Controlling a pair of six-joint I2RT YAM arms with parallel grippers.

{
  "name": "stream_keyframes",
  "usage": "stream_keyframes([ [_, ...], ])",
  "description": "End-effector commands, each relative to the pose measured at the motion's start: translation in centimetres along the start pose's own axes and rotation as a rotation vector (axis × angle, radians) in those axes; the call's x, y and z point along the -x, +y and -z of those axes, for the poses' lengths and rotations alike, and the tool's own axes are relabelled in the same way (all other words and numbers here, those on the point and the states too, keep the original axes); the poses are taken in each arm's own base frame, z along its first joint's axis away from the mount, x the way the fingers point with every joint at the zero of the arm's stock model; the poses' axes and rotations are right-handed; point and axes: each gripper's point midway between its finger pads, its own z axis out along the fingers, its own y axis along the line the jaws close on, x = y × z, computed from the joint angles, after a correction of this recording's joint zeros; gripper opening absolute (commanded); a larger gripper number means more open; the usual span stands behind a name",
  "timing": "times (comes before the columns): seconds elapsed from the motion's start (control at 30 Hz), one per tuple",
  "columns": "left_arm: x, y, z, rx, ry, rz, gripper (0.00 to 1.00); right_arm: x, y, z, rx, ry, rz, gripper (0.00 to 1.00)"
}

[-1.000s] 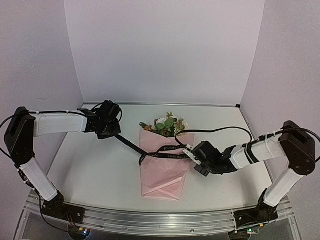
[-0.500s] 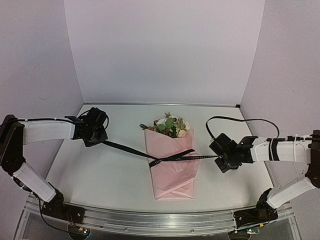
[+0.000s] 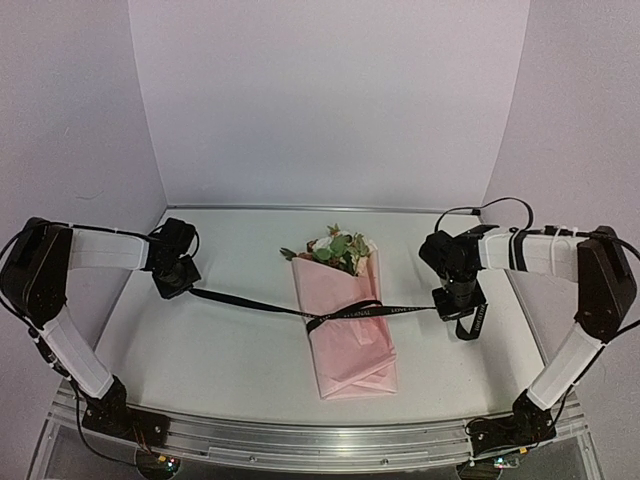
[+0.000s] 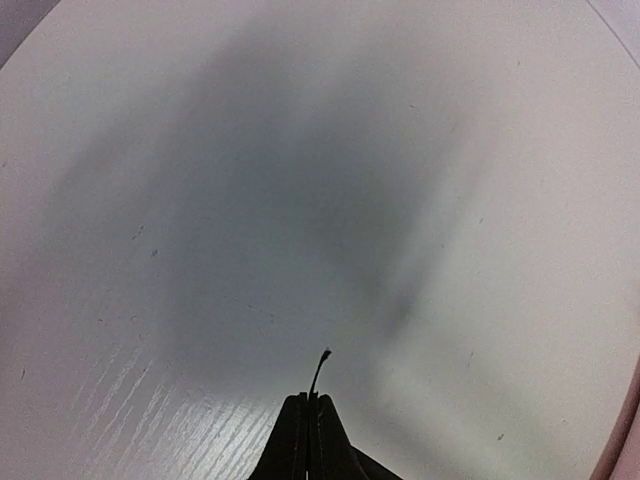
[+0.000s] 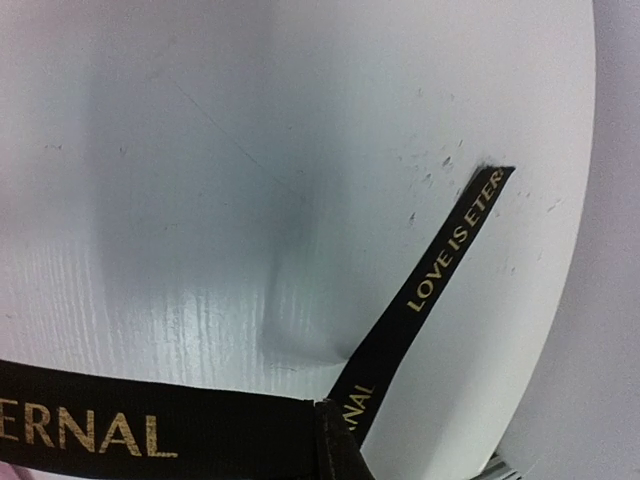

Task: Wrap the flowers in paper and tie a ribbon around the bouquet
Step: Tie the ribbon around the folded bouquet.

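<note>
The bouquet (image 3: 352, 340) lies mid-table, flower heads pointing away from the arms. The ribbon (image 3: 250, 304) runs taut across its waist. The left gripper (image 3: 180, 285) pinches one end well to its left, the right gripper (image 3: 457, 300) clamps the other just beside it, and a loose tail seemingly rests on the table (image 3: 230, 360).

Top view looks down from behind; 2 wrist views face the table (image 3: 230, 345) closely, the right sharing the ribbon (image 3: 405, 311).
</note>
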Motion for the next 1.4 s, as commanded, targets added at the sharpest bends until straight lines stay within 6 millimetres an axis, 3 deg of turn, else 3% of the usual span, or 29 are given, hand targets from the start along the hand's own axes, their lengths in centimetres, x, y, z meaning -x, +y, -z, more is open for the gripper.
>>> stream_keyframes([
  [0.0, 1.2, 1.1, -1.4, -0.010, 0.022, 0.061, 0.00, -1.5, 3.2, 0.5, 0.155, 0.190, -0.213, 0.00],
  [0.2, 5.2, 5.4, -3.0, 0.070, -0.005, 0.148, 0.00, -1.7, 9.0, -0.2, 0.234, 0.178, -0.324, 0.00],
  [0.27, 6.9, 6.0, -3.1, 0.080, -0.027, 0.161, 0.00, -1.9, 10.7, -0.3, 0.270, 0.171, -0.360, 0.00],
  [0.33, 8.4, 5.9, -3.1, 0.078, -0.044, 0.156, 0.00, -2.1, 10.9, -0.3, 0.257, 0.156, -0.372, 0.00],
  [0.4, 9.2, 5.3, -3.1, 0.067, -0.054, 0.143, 0.00, -2.5, 9.9, -0.8, 0.227, 0.136, -0.390, 0.00],
  [0.53, 9.0, 5.2, -3.5, 0.058, -0.040, 0.137, 0.00, -2.3, 6.8, -1.4, 0.204, 0.147, -0.442, 0.00],
  [0.63, 8.9, 6.6, -3.9, 0.060, -0.028, 0.191, 0.00, -3.1, 4.1, -2.2, 0.200, 0.188, -0.514, 0.00],
  [0.83, 11.6, 11.8, -4.0, 0.062, -0.043, 0.358, 0.00, -4.7, -0.6, -3.0, 0.225, 0.209, -0.704, 0.00],
  [0.93, 12.7, 14.2, -3.7, 0.066, -0.058, 0.438, 0.00, -5.1, -1.9, -3.4, 0.250, 0.232, -0.788, 0.00],
  [1.1, 13.6, 16.5, -3.3, 0.081, -0.076, 0.506, 0.00, -5.9, -4.0, -4.0, 0.238, 0.242, -0.891, 0.00],
  [1.37, 13.2, 17.3, -3.4, 0.087, -0.071, 0.520, 0.00, -6.6, -6.6, -3.4, 0.226, 0.211, -0.970, 0.00],
])
